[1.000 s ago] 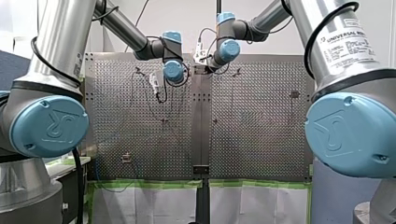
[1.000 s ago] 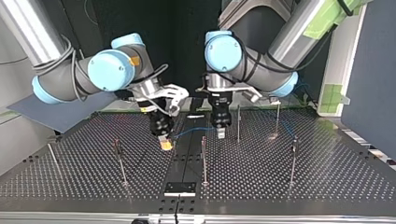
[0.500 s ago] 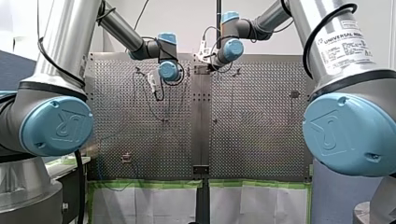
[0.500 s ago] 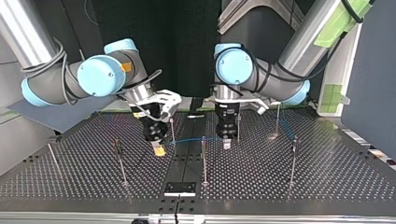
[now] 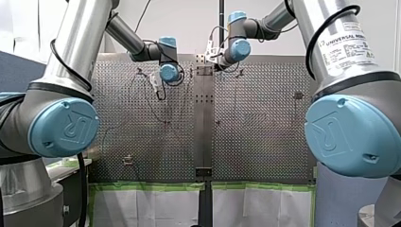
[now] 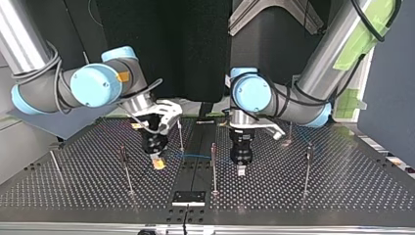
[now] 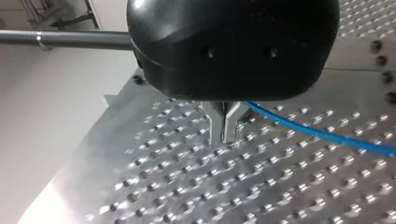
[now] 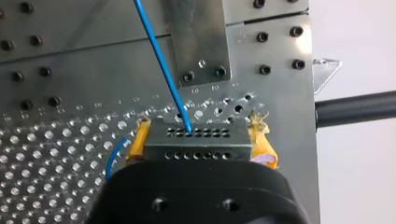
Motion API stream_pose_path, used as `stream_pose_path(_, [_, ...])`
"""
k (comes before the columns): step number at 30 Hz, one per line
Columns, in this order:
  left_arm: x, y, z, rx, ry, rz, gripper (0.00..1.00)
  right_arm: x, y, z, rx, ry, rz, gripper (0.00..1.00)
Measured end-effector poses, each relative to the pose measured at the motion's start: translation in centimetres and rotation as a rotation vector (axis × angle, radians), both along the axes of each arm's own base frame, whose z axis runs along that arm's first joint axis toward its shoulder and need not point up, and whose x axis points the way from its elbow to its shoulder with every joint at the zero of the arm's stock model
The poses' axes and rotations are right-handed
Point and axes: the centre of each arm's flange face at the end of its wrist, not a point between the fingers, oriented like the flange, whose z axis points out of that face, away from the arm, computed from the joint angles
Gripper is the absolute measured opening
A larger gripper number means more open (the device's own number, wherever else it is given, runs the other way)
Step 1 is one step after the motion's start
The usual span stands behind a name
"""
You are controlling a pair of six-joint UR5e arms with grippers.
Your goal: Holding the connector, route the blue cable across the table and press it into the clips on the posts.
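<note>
Our right claw (image 8: 198, 134) is closed on the connector (image 8: 196, 150), a small metal block with rows of holes. Its yellow pads (image 8: 138, 140) press on the two ends of the block. The blue cable (image 8: 159, 56) goes into the top row of holes. From there it runs straight out ahead of the claw, over the upright board.

Our left claw (image 7: 224, 135) points down, with its tips close to the upright board. Its two metal fingers (image 7: 217, 122) are pushed together, with only a thin dark line between them. The cable comes out from just behind these fingers, up near the black body, and runs off to one side. It may be pinched there, but we cannot see that well enough to be sure.

In the top view, the two claws are close to the upright board, near each other. A thin post (image 6: 213, 169) stands between them. The cable runs from the right claw past this post toward the left claw.
</note>
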Motion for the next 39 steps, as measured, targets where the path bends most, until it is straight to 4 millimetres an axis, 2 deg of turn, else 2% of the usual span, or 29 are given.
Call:
stream_pose_path(6, [1.0, 0.9, -0.1, -0.009, -0.002, 0.002, 0.07, -0.7, -1.2, -0.1, -0.005, -0.011, -0.009, 0.00])
stream_pose_path(13, [2.9, 0.6, -2.5, 0.008, 0.039, -0.020, 0.07, -0.5, -3.3, -1.3, 0.000, -0.010, -0.010, 0.00])
stream_pose_path(16, [3.3, 0.6, -2.8, 0.008, 0.039, -0.020, 0.07, -0.3, -4.1, -1.4, -0.003, -0.012, -0.012, 0.00])
stream_pose_path(23, [3.3, 0.6, -2.8, 0.012, 0.045, -0.021, 0.11, -0.4, -5.3, -1.2, -0.013, -0.019, -0.020, 0.00])
stream_pose_path(28, [3.1, 0.4, -2.9, 0.020, 0.057, -0.023, 0.13, -0.8, -6.3, -1.7, -0.009, -0.016, -0.029, 0.00])
stream_pose_path(30, [3.0, 0.2, -3.0, 0.024, 0.062, -0.025, 0.24, -0.9, -6.5, -1.8, -0.008, -0.015, -0.030, 0.00])
stream_pose_path(31, [2.9, 0.1, -3.0, 0.027, 0.066, -0.027, 0.24, -0.9, -6.6, -1.8, -0.008, -0.014, -0.030, 0.00])
stream_pose_path(32, [2.9, 0.1, -3.1, 0.029, 0.069, -0.028, 0.38, -1.0, -6.6, -1.8, -0.008, -0.013, -0.031, 0.00])
stream_pose_path(33, [2.8, 0.0, -3.1, 0.030, 0.072, -0.029, 0.49, -1.0, -6.6, -1.8, -0.008, -0.012, -0.031, 0.00])
stream_pose_path(34, [2.7, 0.0, -3.1, 0.033, 0.077, -0.030, 0.49, -1.1, -6.7, -1.8, -0.008, -0.011, -0.032, 0.00])
stream_pose_path(35, [2.6, -0.1, -3.2, 0.034, 0.082, -0.032, 0.61, -1.1, -6.7, -1.8, -0.008, -0.010, -0.032, 0.00])
stream_pose_path(36, [2.6, -0.2, -3.2, 0.036, 0.086, -0.032, 0.80, -1.1, -6.7, -1.8, -0.008, -0.008, -0.033, 0.00])
stream_pose_path(37, [2.5, -0.2, -3.3, 0.039, 0.093, -0.033, 0.80, -1.1, -6.7, -1.8, -0.008, -0.007, -0.033, 0.00])
stream_pose_path(38, [2.4, -0.3, -3.4, 0.040, 0.097, -0.034, 0.94, -1.1, -6.7, -1.8, -0.009, -0.006, -0.033, 0.00])
stream_pose_path(39, [2.3, -0.3, -3.4, 0.042, 0.102, -0.035, 1.00, -1.1, -6.7, -1.8, -0.009, -0.005, -0.032, 0.00])
